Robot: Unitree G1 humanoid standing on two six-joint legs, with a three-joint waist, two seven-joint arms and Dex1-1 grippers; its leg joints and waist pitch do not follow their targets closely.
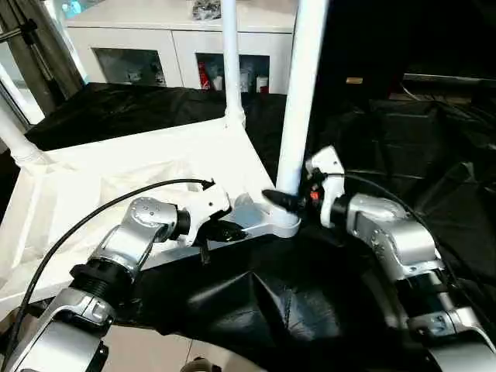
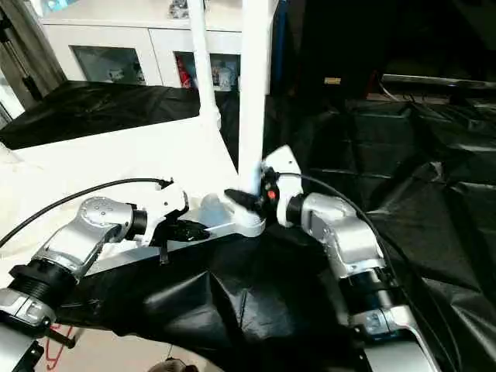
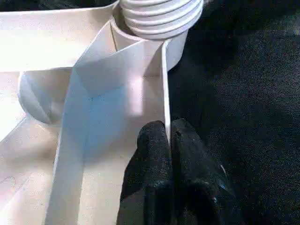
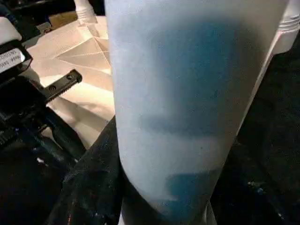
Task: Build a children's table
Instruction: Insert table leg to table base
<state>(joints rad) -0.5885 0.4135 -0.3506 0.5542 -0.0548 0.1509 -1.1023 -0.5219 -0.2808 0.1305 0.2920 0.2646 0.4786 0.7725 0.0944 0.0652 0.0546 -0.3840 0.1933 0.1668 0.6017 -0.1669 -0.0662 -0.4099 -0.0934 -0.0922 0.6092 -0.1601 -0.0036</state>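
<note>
The children's table lies upside down on black cloth, its white ribbed top [image 1: 116, 170] facing up. Three white legs stand upright in corner sockets: a near one [image 1: 301, 93], a far one [image 1: 231, 62] and one at the far left [image 1: 15, 139]. My left gripper [image 3: 168, 133] is shut on the top's thin rim wall, just short of the near corner socket [image 1: 283, 225]. My right gripper [image 1: 288, 201] is closed around the base of the near leg [image 4: 187, 93], with one black finger crossing the leg's front.
A white cabinet with glass doors [image 1: 155, 54] stands behind the table. Crumpled black cloth [image 1: 271, 310] covers the floor ahead and to the right. A black cable [image 1: 93, 213] loops over my left forearm. Dark equipment [image 1: 442, 81] sits at the back right.
</note>
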